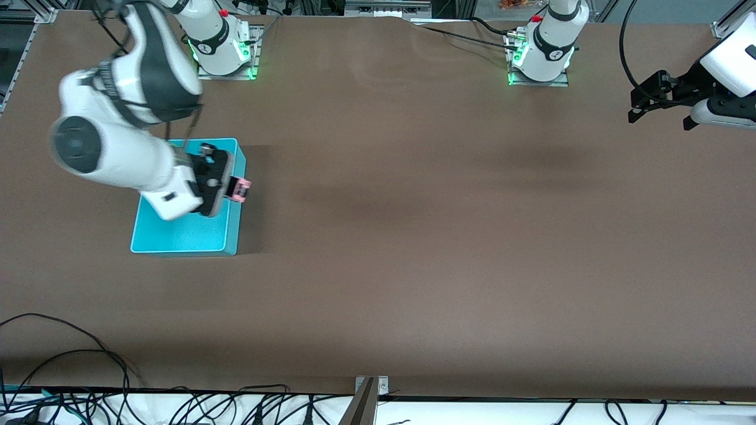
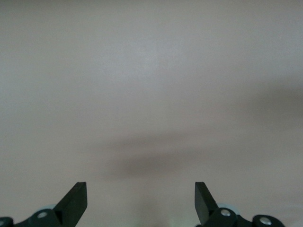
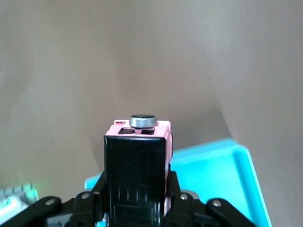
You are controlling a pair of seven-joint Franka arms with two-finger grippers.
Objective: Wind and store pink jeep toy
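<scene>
front view
table: a brown table (image 1: 413, 236) is seen from above, with both arm bases along the edge farthest from the camera.
bin: a turquoise bin (image 1: 183, 236) is set toward the right arm's end of the table.
right gripper: the right gripper (image 1: 233, 190) is held in the air over the bin's rim, on the side toward the left arm; its fingers are clamped on the toy.
toy: the pink jeep toy (image 1: 241, 190) is carried between those fingers, above the bin's edge and not resting in it.
left gripper: the left gripper (image 1: 658, 106) is parked over bare table at the left arm's end, well apart from the bin; the arm waits and nothing is held.

left wrist view
fingers: two dark fingertips (image 2: 75, 201) are spread wide apart, with nothing between them.
below: only the plain table (image 2: 151, 94) is shown, crossed by a soft shadow.

right wrist view
grip: the right gripper (image 3: 136, 189) is closed tight on the pink jeep toy (image 3: 163, 142).
toy detail: the black roof panel (image 3: 136, 170) faces the camera, and a dark wheel with a grey rim (image 3: 143, 121) sticks out at the toy's end away from the gripper.
bin: a corner of the turquoise bin (image 3: 227, 175) is seen underneath the toy, with bare table around it.
</scene>
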